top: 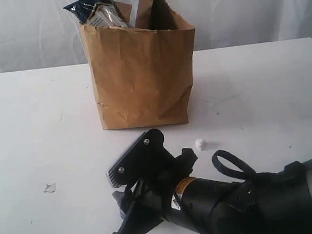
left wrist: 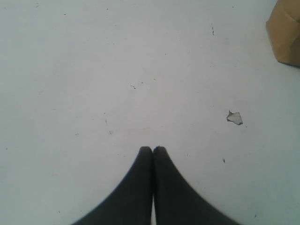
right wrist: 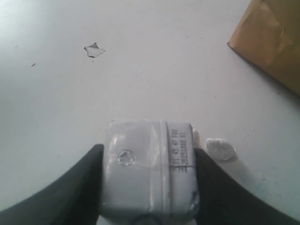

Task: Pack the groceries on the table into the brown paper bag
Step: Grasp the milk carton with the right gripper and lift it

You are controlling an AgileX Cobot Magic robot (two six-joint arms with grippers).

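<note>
At six o'clock on the table, clamped in the right gripper: small white-blue carton, jaws pressed to two opposite sides. Straight ahead at twelve o'clock, near: brown paper bag, long dark packet and brown pouch poking out. Calls for lift, then carry over the rim. Left gripper pinched shut over the table.
</note>
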